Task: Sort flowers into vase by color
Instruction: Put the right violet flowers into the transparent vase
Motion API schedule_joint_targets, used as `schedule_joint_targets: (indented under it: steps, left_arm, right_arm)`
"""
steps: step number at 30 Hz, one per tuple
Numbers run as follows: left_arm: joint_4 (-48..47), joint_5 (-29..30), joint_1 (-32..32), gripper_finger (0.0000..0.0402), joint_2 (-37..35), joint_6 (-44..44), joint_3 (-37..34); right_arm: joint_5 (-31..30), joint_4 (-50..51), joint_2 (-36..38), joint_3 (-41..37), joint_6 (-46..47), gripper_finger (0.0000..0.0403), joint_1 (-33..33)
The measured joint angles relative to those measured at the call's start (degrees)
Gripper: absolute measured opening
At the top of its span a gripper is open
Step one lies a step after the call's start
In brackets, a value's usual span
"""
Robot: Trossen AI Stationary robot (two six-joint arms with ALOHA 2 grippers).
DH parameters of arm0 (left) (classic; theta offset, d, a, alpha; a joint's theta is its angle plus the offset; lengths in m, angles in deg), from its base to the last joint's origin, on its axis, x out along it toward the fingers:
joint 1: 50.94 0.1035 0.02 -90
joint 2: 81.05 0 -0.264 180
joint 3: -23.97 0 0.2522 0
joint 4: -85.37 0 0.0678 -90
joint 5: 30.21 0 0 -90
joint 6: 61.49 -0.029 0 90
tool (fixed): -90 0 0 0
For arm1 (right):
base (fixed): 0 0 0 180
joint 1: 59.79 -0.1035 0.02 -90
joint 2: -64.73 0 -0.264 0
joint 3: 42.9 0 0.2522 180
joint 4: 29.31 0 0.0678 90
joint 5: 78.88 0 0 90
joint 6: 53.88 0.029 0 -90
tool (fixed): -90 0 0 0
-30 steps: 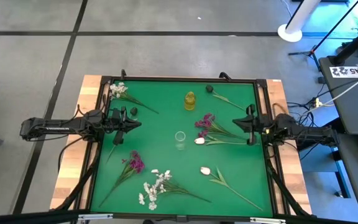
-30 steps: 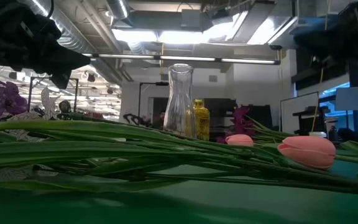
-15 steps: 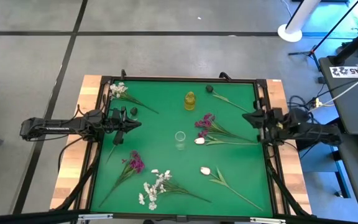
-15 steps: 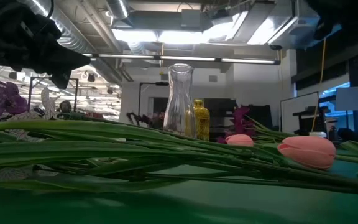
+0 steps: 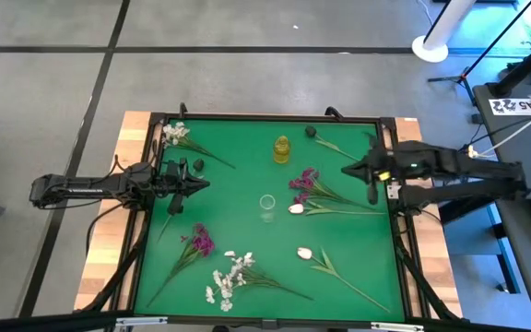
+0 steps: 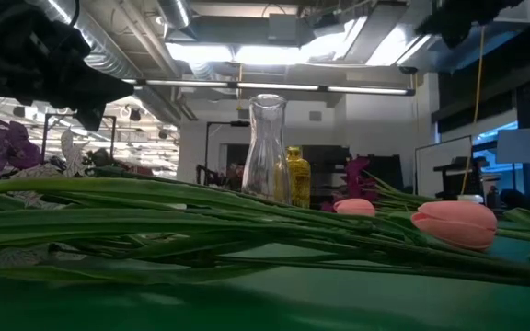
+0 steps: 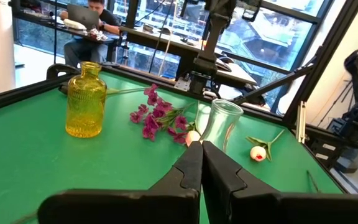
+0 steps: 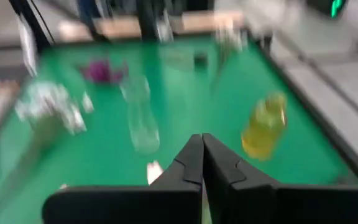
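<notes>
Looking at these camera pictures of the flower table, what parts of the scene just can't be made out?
- Right wrist view: motion blur smears everything; the white flowers are only a pale smudge.
- Low view: stems close to the lens hide the foot of the clear vase and most of the table.
- High view: the dark bloom is too small to identify.
- Left wrist view: the clear vase covers part of one tulip.

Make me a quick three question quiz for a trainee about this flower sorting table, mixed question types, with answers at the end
1. True or false: the clear vase already holds a flower.
2. Which vase stands nearer the table's far edge? A) yellow vase B) clear vase
3. Fill in: the right gripper hangs over the dark bloom's stem with its fingers ____.

Key: 1 false; 2 A; 3 shut. The left gripper is shut too, and every flower lies on the green mat.
</notes>
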Motion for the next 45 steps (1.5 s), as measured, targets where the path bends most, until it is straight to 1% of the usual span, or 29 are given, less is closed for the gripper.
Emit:
schedule_joint_targets:
  steps: [3, 10, 12, 15, 20, 23, 27, 31, 37, 45]
  left_arm:
    - [-0.02, 0.0, 0.0, 0.0, 0.01, -1.09, -0.02]
    - [-0.02, 0.02, 0.0, 0.0, 0.0, -2.05, 0.0]
    - [-0.04, 0.0, 0.0, 0.0, 0.01, -2.05, -0.02]
    - [-0.04, 0.0, 0.0, 0.0, 0.02, -2.12, -0.02]
    - [-0.04, 0.0, 0.0, 0.0, 0.0, -2.11, -0.01]
    - [-0.04, 0.0, 0.0, 0.0, 0.01, -2.11, -0.02]
    - [-0.04, 0.0, 0.0, 0.0, 0.02, -1.87, -0.02]
    - [-0.04, 0.0, 0.0, 0.0, 0.01, -1.86, -0.02]
    - [0.31, 0.0, 0.0, 0.0, 0.0, -2.09, -0.02]
    - [0.29, 0.0, 0.0, 0.0, -0.02, -1.83, -0.01]
  right_arm:
    - [-0.48, 5.99, -5.41, 1.71, 0.6, 0.0028, 0.0]
    - [-0.62, 17.52, -16.23, 1.57, 8.29, 0.011, 0.0]
    - [-0.71, 18.13, -19.48, 1.57, 9.36, 0.013, 0.0]
    - [-2.97, 18.31, -24.33, 1.57, 11.22, 0.0151, 0.0]
    - [-3.14, 17.16, -31.26, 1.21, 10.53, 0.0165, -0.02]
    - [-1.49, 10.23, -31.62, -3.5, 8.61, 0.0166, 0.0]
    - [-0.63, 0.52, -27.48, -12.52, 10.27, 0.0166, 0.04]
    - [-1.23, -1.57, -24.46, -17.97, 14.29, 0.0166, 0.04]
    - [-2.38, -1.68, -24.62, -19.15, 16.65, 0.0166, 0.04]
    - [-2.76, -5.75, -25.63, -19.13, 17.04, 0.0166, 0.04]
